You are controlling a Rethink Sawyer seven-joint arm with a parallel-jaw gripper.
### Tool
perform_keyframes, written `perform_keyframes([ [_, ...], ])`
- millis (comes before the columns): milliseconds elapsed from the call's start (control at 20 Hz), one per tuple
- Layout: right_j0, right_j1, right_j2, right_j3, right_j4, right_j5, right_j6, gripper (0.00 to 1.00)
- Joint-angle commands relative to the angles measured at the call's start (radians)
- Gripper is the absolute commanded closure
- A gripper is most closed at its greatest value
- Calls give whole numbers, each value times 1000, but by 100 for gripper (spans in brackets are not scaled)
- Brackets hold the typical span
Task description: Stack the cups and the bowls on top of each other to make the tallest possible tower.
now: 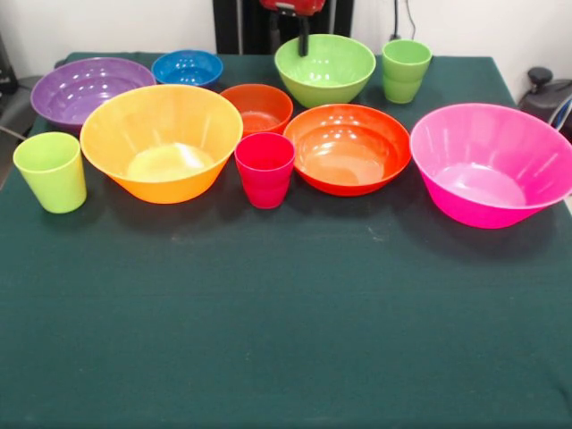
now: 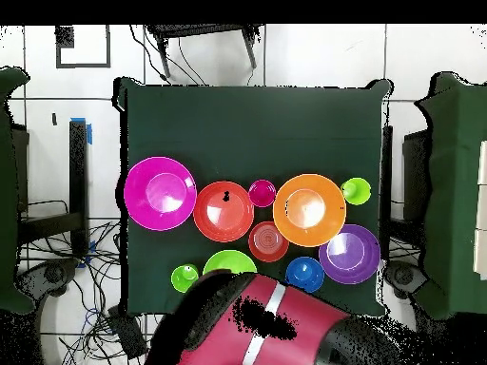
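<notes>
All cups and bowls stand rim-up and apart on the green cloth; no tower shows. From left in the front view: a light green cup (image 1: 51, 170), purple bowl (image 1: 89, 89), blue bowl (image 1: 187, 67), large yellow-orange bowl (image 1: 161, 138), small dark orange bowl (image 1: 257, 107), red-pink cup (image 1: 264, 168), medium orange bowl (image 1: 347, 147), lime green bowl (image 1: 324, 70), second green cup (image 1: 406, 70), large pink bowl (image 1: 492, 165). The gripper (image 1: 304, 40) hangs at the top edge, astride the lime green bowl's far rim, one finger inside the bowl, holding nothing that I can see. In the overhead view the arm (image 2: 257, 328) partly covers the lime green bowl (image 2: 228, 263).
The items fill the half of the table (image 1: 286, 322) nearest the robot. The robot's pedestal (image 1: 268, 22) stands behind the lime green bowl. Cables and chair legs lie on the floor around the table in the overhead view.
</notes>
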Motion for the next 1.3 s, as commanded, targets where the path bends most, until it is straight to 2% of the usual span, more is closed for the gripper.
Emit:
perform_keyframes([
  [50, 42, 96, 21, -81, -2, -73, 50, 0],
  [200, 45, 123, 2, -89, -4, -100, 45, 0],
  [500, 40, 116, -23, -90, -20, -103, 43, 0],
  [700, 69, 111, -35, -99, -6, -121, 28, 0],
  [750, 72, 108, -35, -103, -9, -119, 30, 100],
  [1300, 64, 70, -25, -99, -29, -87, 52, 100],
])
